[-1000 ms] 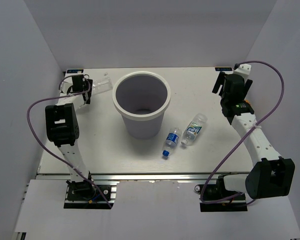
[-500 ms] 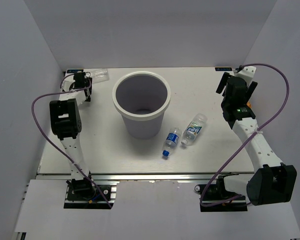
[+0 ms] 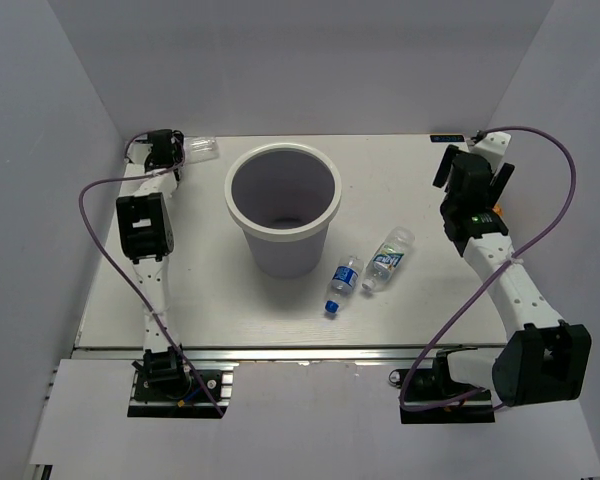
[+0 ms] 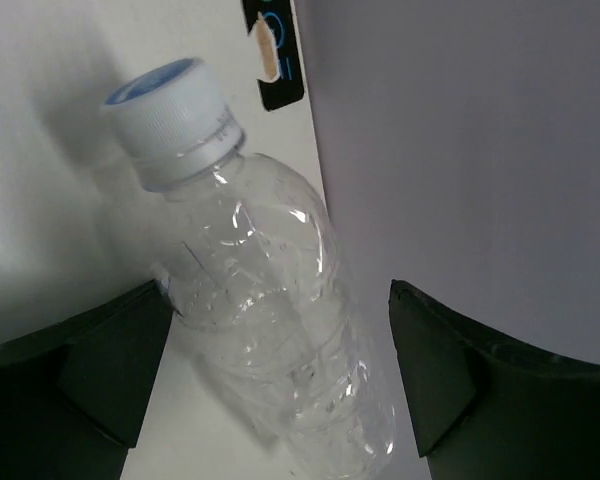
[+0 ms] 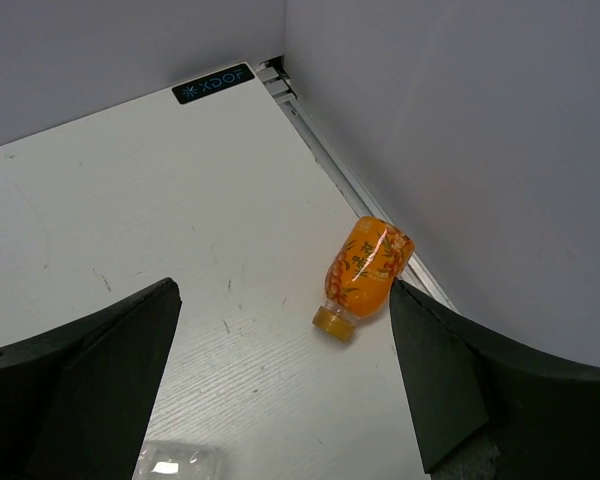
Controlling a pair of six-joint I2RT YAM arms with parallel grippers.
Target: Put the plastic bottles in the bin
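Observation:
The white bin (image 3: 283, 172) stands at the table's far middle. A clear unlabelled bottle (image 4: 270, 330) with a white cap lies by the back wall in the far left corner (image 3: 202, 150). My left gripper (image 4: 280, 400) is open with its fingers on either side of this bottle (image 3: 175, 150). An orange bottle (image 5: 366, 262) lies by the right wall, ahead of my open, empty right gripper (image 5: 285, 400); the top view hides it under that gripper (image 3: 472, 168). A blue-label bottle (image 3: 343, 283) and a green-white-label bottle (image 3: 388, 258) lie right of the bin.
The back wall and side walls close in on both grippers. Black corner markers (image 5: 214, 83) sit at the table's far corners. A clear bottle end (image 5: 175, 462) shows at the bottom of the right wrist view.
My left arm reached farther into the far left corner and the clear bottle shifted back against the wall. My right gripper turned slightly.

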